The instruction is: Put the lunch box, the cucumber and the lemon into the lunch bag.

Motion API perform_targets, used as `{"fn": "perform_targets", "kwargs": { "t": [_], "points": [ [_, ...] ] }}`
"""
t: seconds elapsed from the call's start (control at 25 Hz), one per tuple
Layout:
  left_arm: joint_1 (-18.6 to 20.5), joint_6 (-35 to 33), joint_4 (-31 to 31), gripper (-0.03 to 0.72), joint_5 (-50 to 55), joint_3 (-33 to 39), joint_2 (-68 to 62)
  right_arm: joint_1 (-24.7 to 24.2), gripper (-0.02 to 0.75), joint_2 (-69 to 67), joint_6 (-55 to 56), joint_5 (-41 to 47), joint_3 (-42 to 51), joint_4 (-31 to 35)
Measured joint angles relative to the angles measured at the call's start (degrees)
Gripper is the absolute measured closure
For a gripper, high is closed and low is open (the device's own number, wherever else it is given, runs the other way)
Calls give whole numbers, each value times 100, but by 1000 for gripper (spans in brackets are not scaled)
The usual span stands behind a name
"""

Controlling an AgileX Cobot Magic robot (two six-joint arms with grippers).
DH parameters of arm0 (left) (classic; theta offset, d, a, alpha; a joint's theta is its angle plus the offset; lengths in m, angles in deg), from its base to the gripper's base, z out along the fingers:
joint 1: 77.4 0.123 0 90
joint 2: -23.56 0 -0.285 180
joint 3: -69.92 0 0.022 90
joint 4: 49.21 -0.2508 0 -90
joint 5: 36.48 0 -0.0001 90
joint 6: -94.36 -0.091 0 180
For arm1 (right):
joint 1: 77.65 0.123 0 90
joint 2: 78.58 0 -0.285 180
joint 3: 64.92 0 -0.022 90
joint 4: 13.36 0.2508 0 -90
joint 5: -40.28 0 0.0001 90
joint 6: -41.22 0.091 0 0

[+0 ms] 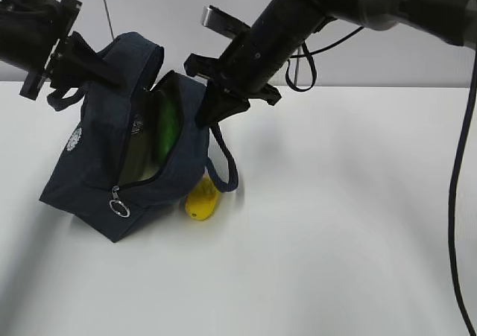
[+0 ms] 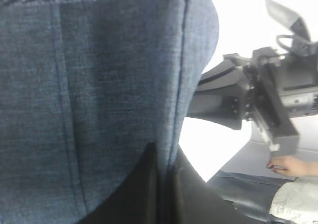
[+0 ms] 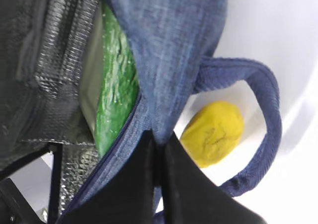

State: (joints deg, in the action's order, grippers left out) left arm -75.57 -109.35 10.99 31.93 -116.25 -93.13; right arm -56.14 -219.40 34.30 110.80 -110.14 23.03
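At the far left the left gripper (image 1: 95, 66) is pinched tight on the upper left wall of the lunch bag (image 1: 97, 179), its black fingers (image 2: 149, 184) pressed together with the navy fabric between them in the left wrist view. The bag stands tilted on the white table (image 1: 358, 224), its mouth pulled wide, the zipper's metal ring pull (image 1: 119, 206) hanging at the near corner and the round white logo (image 1: 74, 138) on its left face. Inside the opening the cucumber (image 1: 168, 124) stands on end against the right wall, with the pale lunch box (image 3: 90, 80) just behind it against the silver lining. The right gripper (image 1: 216, 106) is clamped shut on the bag's right rim, its fingers (image 3: 134, 184) nipping the fabric beside the zipper edge. A loop handle (image 1: 223, 168) droops below that grip. The lemon (image 1: 201, 202) lies on the table outside, touching or nearly touching the bag's near right bottom edge. To the right and nearer, the tabletop is bare and open; only a black cable (image 1: 458, 165) hangs along the right edge.
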Motion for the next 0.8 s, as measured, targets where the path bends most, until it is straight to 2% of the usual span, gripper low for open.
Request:
{"fn": "perform_targets", "kwargs": {
  "t": [0.36, 0.6, 0.8],
  "points": [
    [130, 0, -3, 701, -12, 0, 0, 21, 734, 0, 82, 38, -255, 119],
    [223, 294, -1011, 701, -12, 0, 0, 105, 734, 0, 82, 38, -294, 341],
    [223, 362, -1198, 701, -2, 0, 0, 230, 734, 0, 70, 38, -421, 503]
  ]
}}
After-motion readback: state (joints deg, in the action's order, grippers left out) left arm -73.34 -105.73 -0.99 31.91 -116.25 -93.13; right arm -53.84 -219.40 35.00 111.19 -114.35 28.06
